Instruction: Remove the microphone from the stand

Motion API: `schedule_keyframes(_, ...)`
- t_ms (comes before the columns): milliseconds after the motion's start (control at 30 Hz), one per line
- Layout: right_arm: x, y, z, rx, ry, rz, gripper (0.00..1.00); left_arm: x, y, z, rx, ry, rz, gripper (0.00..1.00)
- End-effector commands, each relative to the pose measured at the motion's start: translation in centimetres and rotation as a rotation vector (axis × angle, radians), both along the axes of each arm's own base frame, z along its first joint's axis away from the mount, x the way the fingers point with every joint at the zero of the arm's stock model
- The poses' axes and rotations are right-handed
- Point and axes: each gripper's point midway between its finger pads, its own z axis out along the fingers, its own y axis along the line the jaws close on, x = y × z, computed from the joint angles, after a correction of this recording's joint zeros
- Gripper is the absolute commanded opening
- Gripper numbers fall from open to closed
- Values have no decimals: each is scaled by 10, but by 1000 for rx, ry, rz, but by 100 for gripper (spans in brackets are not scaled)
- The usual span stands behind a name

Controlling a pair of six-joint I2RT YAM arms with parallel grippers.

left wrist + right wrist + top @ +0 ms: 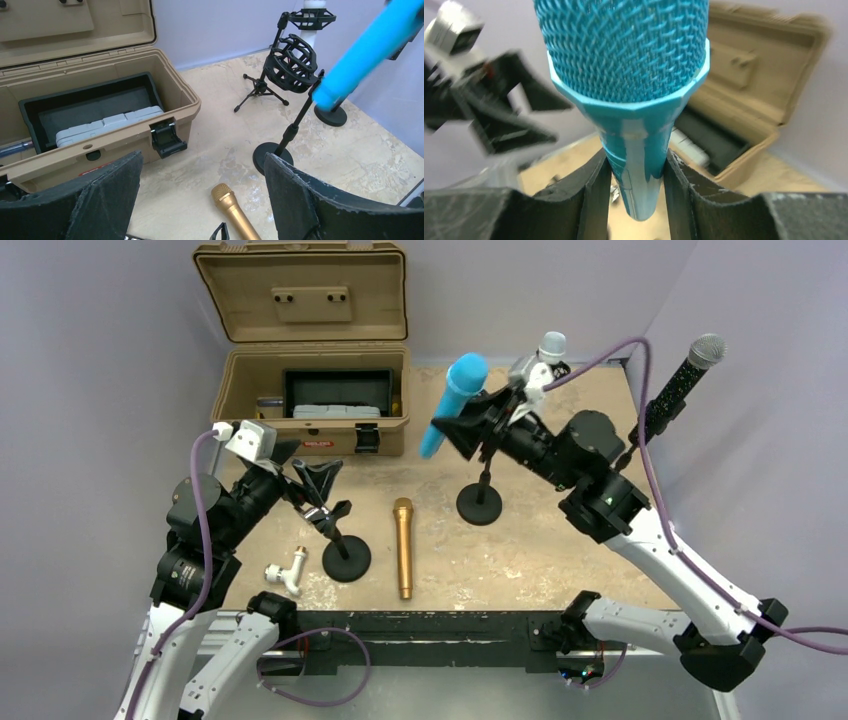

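Right gripper [462, 428] is pinching the bright blue mesh-headed microphone [455, 400] by its handle, tilted in the air just beside the black cage-topped stand [480, 502]. Heavy head up top: it could pivot or slip between the pads, or its tail could snag that cage and tip the stand. Left gripper [318, 478] hangs spread wide, empty.

Loose microphone [403, 545] between left stand [347, 558], right stand [479, 503]; case [315, 400] behind.
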Motion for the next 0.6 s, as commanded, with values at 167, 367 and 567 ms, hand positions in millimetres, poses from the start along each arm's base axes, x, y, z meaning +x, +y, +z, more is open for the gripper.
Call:
schedule_keyframes(167,-93,62,-130,-248,360,432,0,-1,-2,11,-14,-37,-12,88)
schedule_keyframes(367,-111,70,-193,-224,575,484,0,-1,-1,11,-13,-36,-10,88)
schedule_keyframes(567,-112,70,-234,-113,785,424,0,0,-2,10,-14,-30,-12,88)
